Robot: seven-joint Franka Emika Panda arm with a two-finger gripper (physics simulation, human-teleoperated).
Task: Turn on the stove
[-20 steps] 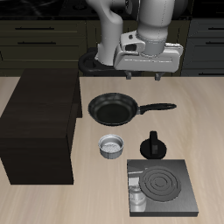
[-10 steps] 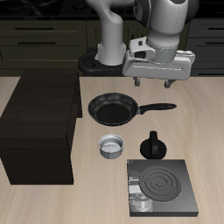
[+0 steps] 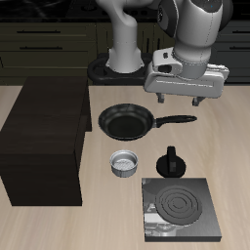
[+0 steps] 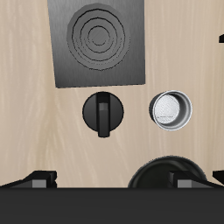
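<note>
The stove point(image 3: 184, 207) is a flat dark-grey slab with a grey spiral coil burner point(image 3: 180, 204), near the table's front edge. Its small knob point(image 3: 153, 225) sits just behind the slab, toward the pan. My gripper point(image 3: 180, 99) hangs open and empty high above the table, over the frying pan's handle and well back from the stove. In the wrist view the stove point(image 4: 99, 44) and its grey burner point(image 4: 101, 35) show ahead of my fingertips point(image 4: 39, 178); the knob is near the middle of that view.
A black frying pan point(image 3: 126, 121) lies mid-table. A small metal bowl point(image 3: 125, 163) and the stove's black knob stand between the pan and the stove. A large dark-brown cabinet point(image 3: 44, 137) stands beside them.
My gripper has moved sideways away from the cabinet and a little lower, toward the stove's side of the table. Nothing on the table has moved.
</note>
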